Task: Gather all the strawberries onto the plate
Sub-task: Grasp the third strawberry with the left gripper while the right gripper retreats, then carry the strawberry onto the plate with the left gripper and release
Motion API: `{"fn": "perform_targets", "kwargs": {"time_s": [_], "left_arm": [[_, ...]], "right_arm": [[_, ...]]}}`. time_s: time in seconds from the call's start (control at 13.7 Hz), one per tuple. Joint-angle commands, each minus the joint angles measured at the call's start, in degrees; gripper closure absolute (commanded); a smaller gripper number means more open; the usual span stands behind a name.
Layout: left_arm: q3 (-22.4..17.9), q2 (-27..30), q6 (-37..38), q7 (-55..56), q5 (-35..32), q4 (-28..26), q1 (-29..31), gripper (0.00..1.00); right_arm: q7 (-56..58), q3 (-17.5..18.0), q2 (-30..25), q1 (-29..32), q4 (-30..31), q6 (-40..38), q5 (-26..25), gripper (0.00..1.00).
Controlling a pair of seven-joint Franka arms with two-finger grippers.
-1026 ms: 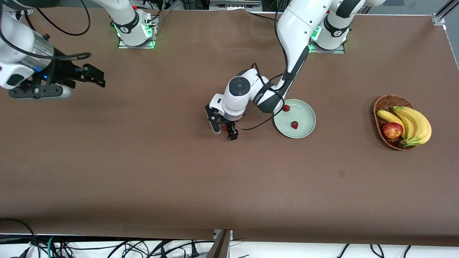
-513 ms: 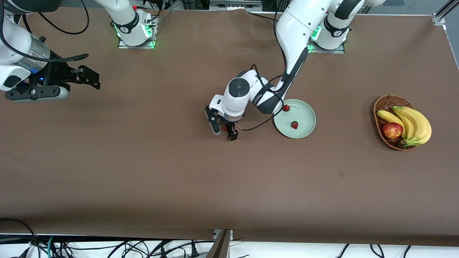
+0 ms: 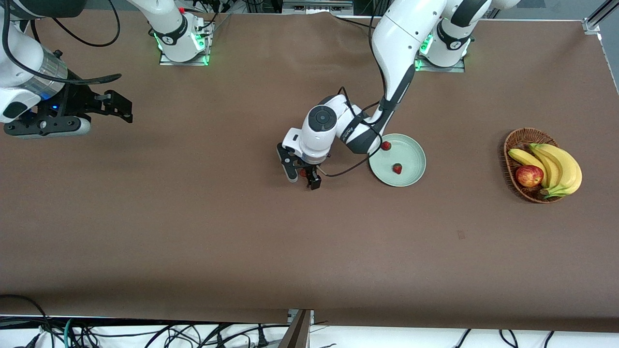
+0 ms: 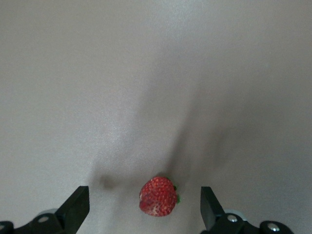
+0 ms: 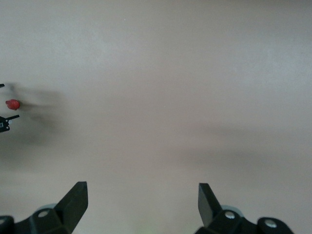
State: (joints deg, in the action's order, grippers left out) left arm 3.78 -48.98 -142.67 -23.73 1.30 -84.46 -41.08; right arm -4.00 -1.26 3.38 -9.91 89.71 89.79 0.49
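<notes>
Now the left gripper (image 3: 303, 176) sits low mid-table, fingers spread around a strawberry (image 4: 158, 196) just beside the plate (image 3: 412, 175), which holds two strawberries (image 3: 397, 168). Right gripper (image 3: 118, 104) waits spread near the right arm's edge.

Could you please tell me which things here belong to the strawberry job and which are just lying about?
Job:
strawberry between the open left gripper fingers
two strawberries in the plate
plate
right gripper, waiting

Lying about:
wicker basket
bananas
apple

Two strawberries (image 3: 397, 168) in plate (image 3: 416, 169); third strawberry (image 4: 157, 196) beside it.
</notes>
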Motion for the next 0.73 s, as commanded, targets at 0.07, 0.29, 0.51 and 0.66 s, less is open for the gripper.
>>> {"fn": "perform_targets", "kwargs": {"time_s": [0.07,0.29,0.51,0.66], "left_arm": [[-0.3,-1.2,0.4,0.4,0.5,1.3,-0.2,0.0],[-0.3,-1.4,0.4,0.5,0.7,1.2,-0.3,0.08],[-0.3,-1.4,0.5,0.5,0.5,1.2,-0.3,0.55],[-0.3,-1.3,0.5,1.3,0.7,1.2,-0.3,0.86]], "right_arm": [[0.0,0.9,1.2,1.2,-3.5,-0.6,-0.8,0.0],[0.4,-1.5,1.4,1.8,-4.3,-0.1,0.4,0.0],[-0.3,-1.4,1.4,1.4,-4.3,0.0,0.6,0.0],[-0.3,-1.5,1.4,1.6,-4.4,0.1,0.7,0.0]]}}
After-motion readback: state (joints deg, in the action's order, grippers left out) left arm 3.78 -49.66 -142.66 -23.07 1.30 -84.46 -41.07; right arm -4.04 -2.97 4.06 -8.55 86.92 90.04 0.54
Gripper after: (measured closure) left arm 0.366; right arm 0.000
